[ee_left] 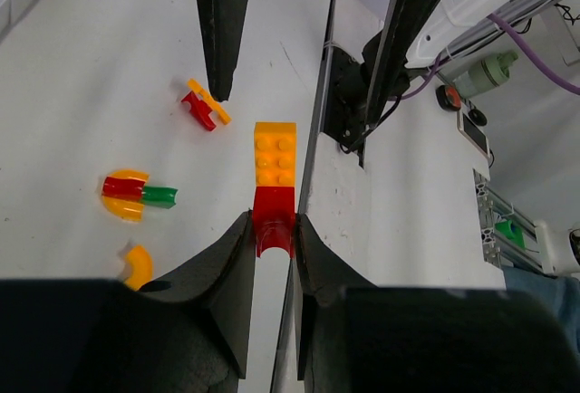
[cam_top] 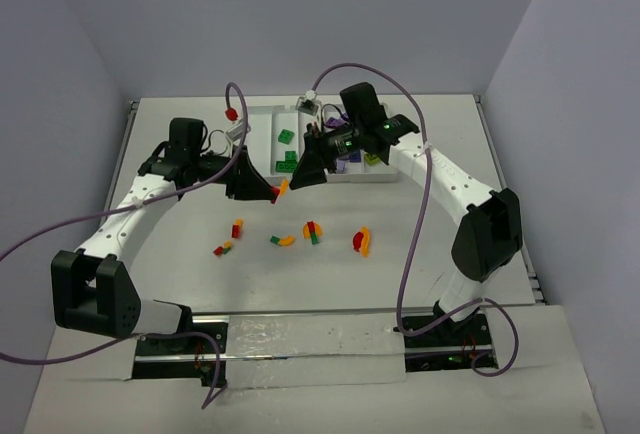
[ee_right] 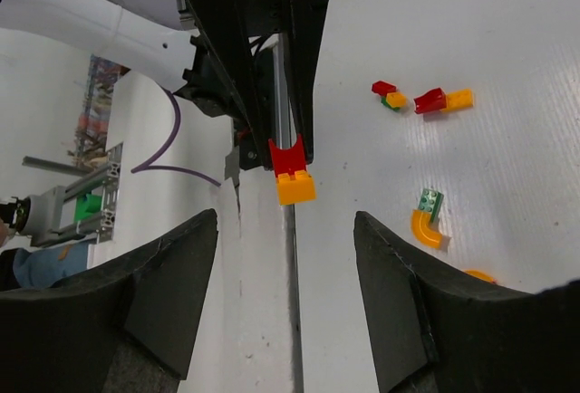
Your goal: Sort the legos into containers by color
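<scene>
My left gripper [ee_left: 273, 230] is shut on a red lego [ee_left: 273, 216] with an orange lego [ee_left: 275, 153] stuck on its far end, held above the table. In the top view this pair [cam_top: 281, 190] hangs between both arms. My right gripper [ee_right: 285, 257] faces it, open, the orange lego [ee_right: 295, 186] just ahead of its fingertips and not touched. The white tray [cam_top: 262, 129] of containers lies behind, partly hidden by the right arm, with green legos [cam_top: 286, 137] in one compartment. Loose legos [cam_top: 313, 231] lie on the table.
More loose pieces lie in a row nearer the bases: red-orange [cam_top: 237, 228], a small mixed one [cam_top: 222, 249], green-orange [cam_top: 283, 241] and a red-orange curve [cam_top: 361, 242]. Purple cables loop over both arms. Purple [cam_top: 345, 159] and lime [cam_top: 372, 158] pieces show in the tray.
</scene>
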`<act>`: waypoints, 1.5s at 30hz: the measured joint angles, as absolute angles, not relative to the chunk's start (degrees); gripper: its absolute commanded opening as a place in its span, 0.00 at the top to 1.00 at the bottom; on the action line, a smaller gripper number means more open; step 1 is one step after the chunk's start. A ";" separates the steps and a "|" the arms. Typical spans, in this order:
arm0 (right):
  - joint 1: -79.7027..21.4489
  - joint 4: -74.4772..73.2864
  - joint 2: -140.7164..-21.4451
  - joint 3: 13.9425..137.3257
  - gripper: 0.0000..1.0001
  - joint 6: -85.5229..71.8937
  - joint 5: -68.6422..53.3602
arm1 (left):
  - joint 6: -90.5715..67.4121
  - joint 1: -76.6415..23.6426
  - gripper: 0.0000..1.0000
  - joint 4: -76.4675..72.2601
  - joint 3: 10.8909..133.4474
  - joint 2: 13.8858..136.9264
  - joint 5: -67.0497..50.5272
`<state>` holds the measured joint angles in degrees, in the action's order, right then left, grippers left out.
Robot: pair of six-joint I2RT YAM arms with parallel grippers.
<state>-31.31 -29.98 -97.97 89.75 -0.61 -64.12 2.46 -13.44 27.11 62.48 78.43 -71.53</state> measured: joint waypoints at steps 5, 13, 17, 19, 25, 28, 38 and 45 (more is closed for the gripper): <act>-31.88 -29.85 -98.84 90.13 0.33 -0.67 -63.69 | 2.80 -14.09 1.00 27.37 62.48 78.46 -71.53; -32.72 -29.88 -100.03 90.14 0.43 -0.33 -62.22 | 3.34 -15.05 1.00 27.73 62.48 78.47 -71.88; -33.21 -29.93 -100.03 90.25 0.62 0.19 -62.01 | 3.70 -15.30 1.00 28.08 62.48 78.65 -71.76; -33.51 -30.00 -100.03 90.35 0.75 0.37 -62.17 | 3.80 -15.29 1.00 28.13 62.48 78.76 -71.51; -33.89 -30.36 -100.01 90.39 1.00 1.43 -62.41 | 4.34 -15.29 1.00 28.72 62.48 78.89 -70.82; -33.93 -31.08 -100.01 90.39 1.00 2.33 -62.14 | 5.35 -15.29 1.00 29.21 62.48 78.89 -70.50; -33.52 -36.93 -100.01 90.39 1.00 8.56 -58.51 | 12.58 -2.72 1.00 36.26 68.45 80.83 -68.87; -29.65 -38.74 -99.12 89.00 1.00 10.77 -55.01 | 7.33 -6.26 1.00 27.01 68.76 81.48 -53.76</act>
